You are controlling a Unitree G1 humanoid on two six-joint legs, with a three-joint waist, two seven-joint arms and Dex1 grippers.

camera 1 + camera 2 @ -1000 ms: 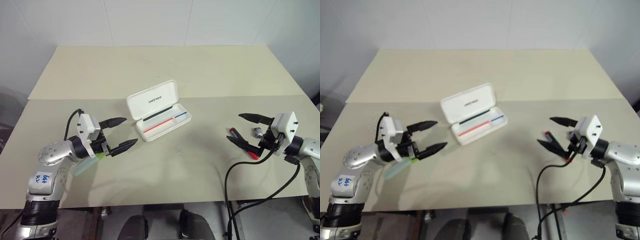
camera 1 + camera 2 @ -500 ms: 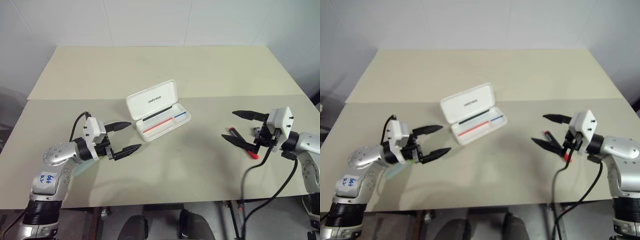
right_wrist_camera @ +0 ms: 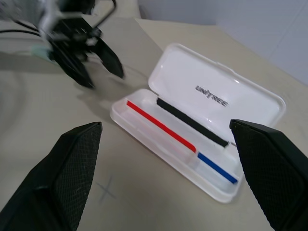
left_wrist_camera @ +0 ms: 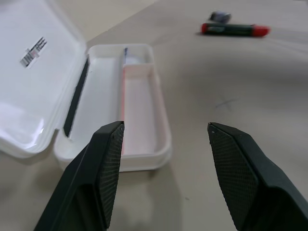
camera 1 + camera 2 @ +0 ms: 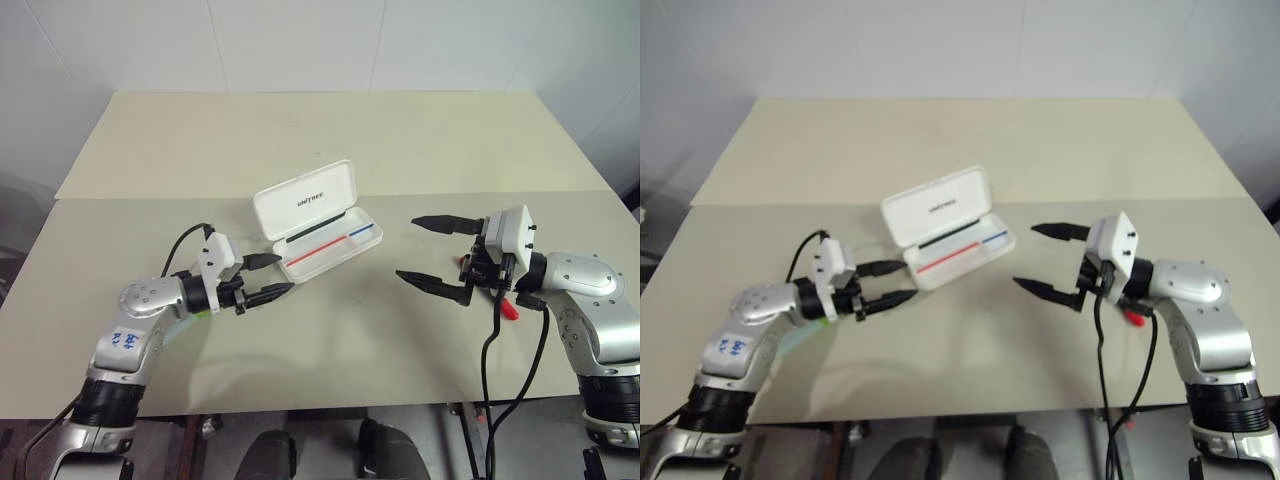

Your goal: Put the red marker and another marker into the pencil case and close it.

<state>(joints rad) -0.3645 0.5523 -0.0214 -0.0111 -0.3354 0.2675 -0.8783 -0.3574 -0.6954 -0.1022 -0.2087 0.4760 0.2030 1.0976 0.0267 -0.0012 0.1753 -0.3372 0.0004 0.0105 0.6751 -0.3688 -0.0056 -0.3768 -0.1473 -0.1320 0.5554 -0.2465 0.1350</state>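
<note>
Nearest, the left gripper (image 5: 270, 278) is seen with its two black fingers parted and nothing between them, its tips just beside the near end of the pencil case (image 5: 328, 245). The right gripper (image 5: 428, 253) is spread wide and is likewise empty, held above the table (image 5: 400, 140). Behind its wrist, the red marker (image 5: 509, 309) is partly hidden on the tabletop. A sliver of another marker (image 5: 792, 341), pale mint-green, is glimpsed under the left forearm. Farther back, the case lies open, its lid raised.

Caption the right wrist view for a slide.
Open right hand faces the open, empty pencil case, with the left hand beyond it.
</note>
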